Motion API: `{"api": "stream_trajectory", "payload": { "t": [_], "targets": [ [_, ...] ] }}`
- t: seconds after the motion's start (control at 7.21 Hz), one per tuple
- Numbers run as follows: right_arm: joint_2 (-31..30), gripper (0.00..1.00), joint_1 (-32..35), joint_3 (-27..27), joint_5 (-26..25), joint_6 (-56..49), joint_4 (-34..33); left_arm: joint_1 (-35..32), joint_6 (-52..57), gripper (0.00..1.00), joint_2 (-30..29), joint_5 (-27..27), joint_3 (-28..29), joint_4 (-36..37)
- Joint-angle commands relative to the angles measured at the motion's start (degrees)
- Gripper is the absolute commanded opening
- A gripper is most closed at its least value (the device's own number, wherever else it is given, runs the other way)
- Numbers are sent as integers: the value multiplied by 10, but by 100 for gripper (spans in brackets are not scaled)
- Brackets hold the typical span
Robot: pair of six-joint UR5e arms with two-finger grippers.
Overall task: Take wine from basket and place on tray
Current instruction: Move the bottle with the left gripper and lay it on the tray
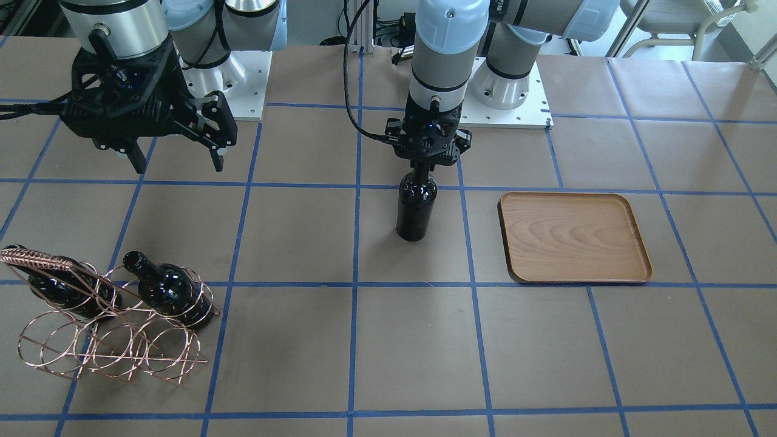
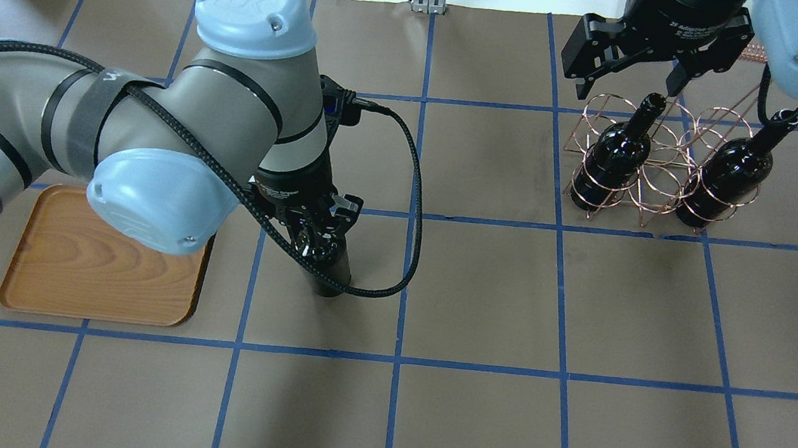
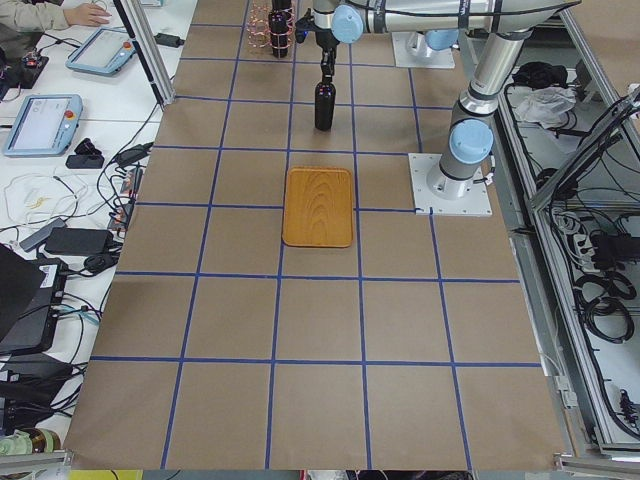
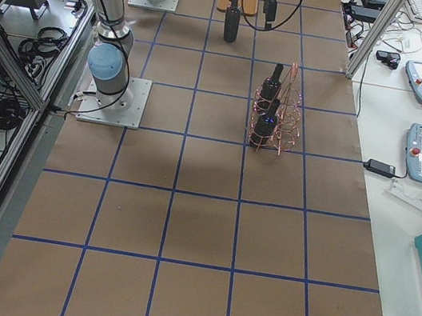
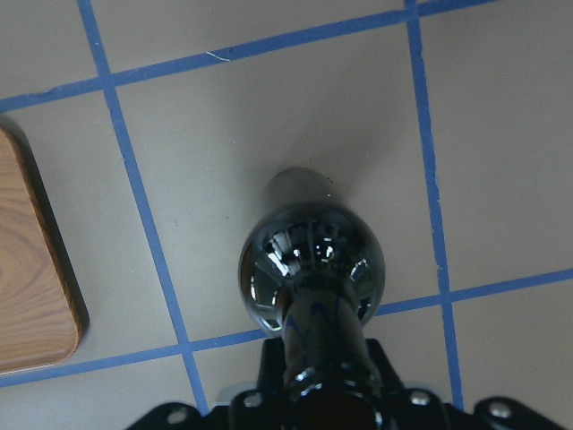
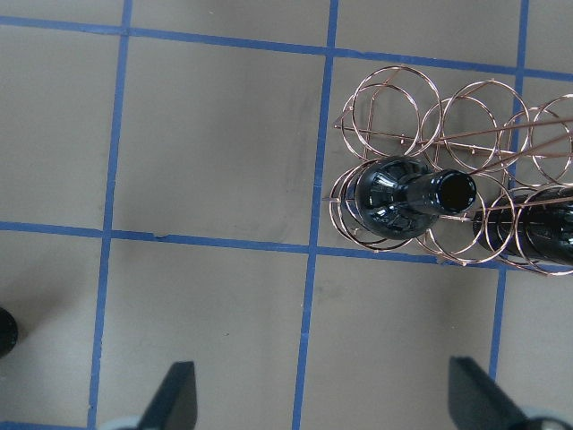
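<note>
My left gripper (image 1: 425,167) is shut on the neck of an upright near-black wine bottle (image 1: 416,206) and shows in the overhead view (image 2: 318,233) too. The bottle's base is at or just above the table, beside the empty wooden tray (image 1: 573,237); the left wrist view shows bottle (image 5: 313,260) and tray edge (image 5: 27,278). The copper wire basket (image 1: 109,340) holds two more bottles (image 1: 173,291) (image 1: 67,291). My right gripper (image 1: 179,165) is open and empty, above the table on the robot's side of the basket (image 6: 430,143).
The table is covered in brown paper with a blue tape grid. The arm bases (image 1: 510,109) stand at the table's robot side. Desks with tablets and cables (image 3: 60,110) line the table's far side.
</note>
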Motion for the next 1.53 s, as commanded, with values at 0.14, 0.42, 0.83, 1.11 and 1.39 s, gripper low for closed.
{"api": "stream_trajectory", "payload": {
  "t": [0.14,0.42,0.83,1.11,1.39],
  "targets": [
    [-1,100,0,0,-7,-1,-2,97,88,0,16,45,73,-76],
    [-8,100,0,1,-8,-1,5,223,169,0,25,45,76,-76],
    [-8,100,-2,0,19,1,26,369,320,0,27,37,64,-80],
    [-8,100,-2,1,16,0,30,391,331,0,29,38,31,-84],
    [-7,100,-2,1,20,1,27,405,347,0,22,36,16,-76]
  ]
}}
